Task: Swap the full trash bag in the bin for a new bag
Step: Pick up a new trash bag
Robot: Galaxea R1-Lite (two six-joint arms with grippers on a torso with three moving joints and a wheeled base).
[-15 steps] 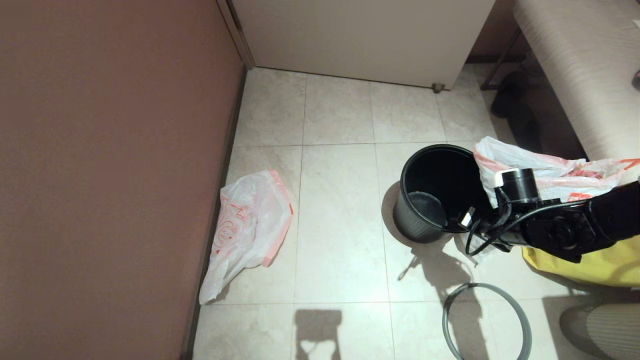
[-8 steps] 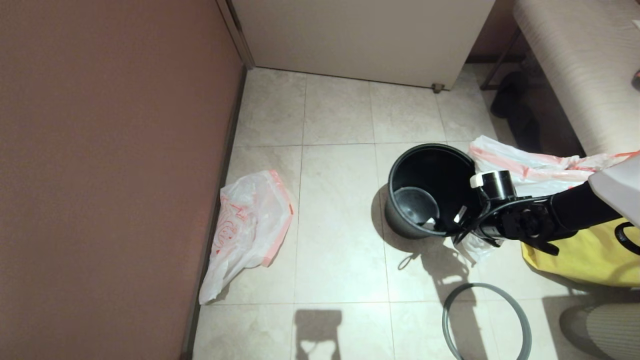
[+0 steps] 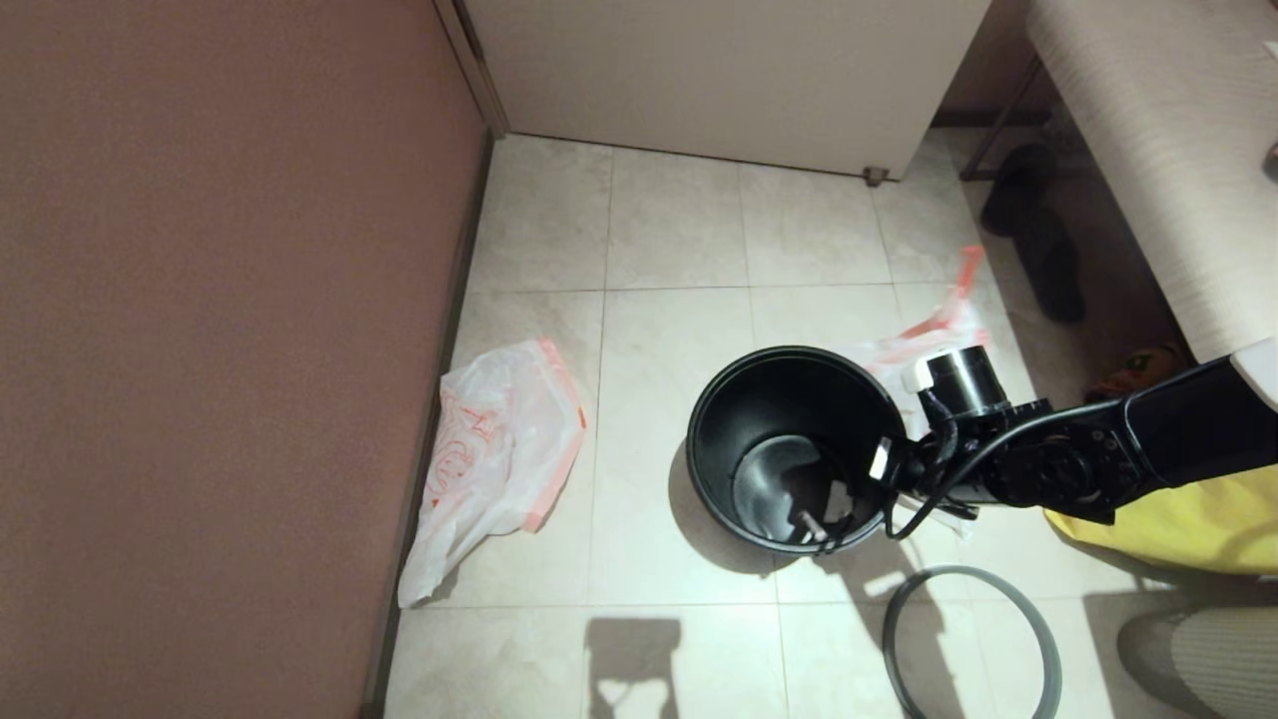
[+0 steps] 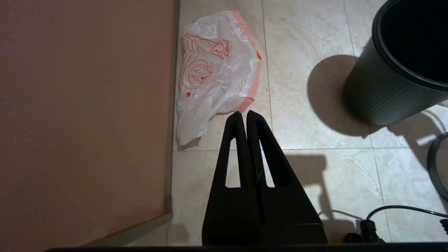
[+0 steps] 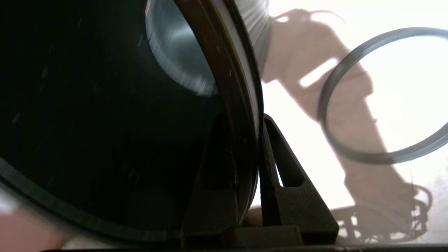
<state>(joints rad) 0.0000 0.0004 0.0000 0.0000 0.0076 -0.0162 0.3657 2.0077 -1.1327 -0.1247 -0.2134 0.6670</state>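
The bin (image 3: 701, 439), a glossy black pail, stands upright and empty on the tiled floor in the head view. My right gripper (image 3: 883, 467) is shut on the bin's right rim; in the right wrist view (image 5: 246, 120) one finger is inside the bin wall (image 5: 105, 105) and one outside. The full trash bag (image 3: 914, 350) lies on the floor just behind the bin, partly hidden by my right arm. The new bag (image 3: 499, 449) lies flat by the brown wall, also seen as the new bag (image 4: 213, 77). My left gripper (image 4: 244, 113) hangs shut and empty, near the new bag.
The grey hoop rim (image 3: 891, 639) lies loose on the floor in front of the bin, also in the right wrist view (image 5: 378, 159). A yellow bag (image 3: 1188, 524) sits under my right arm. A brown wall (image 3: 200, 300), a pale door (image 3: 719, 70) and a bench (image 3: 1158, 130) bound the floor.
My right gripper has closed on the bin's rim and pulled the bin left and nearer. The full trash bag now shows behind the bin as a smaller patch.
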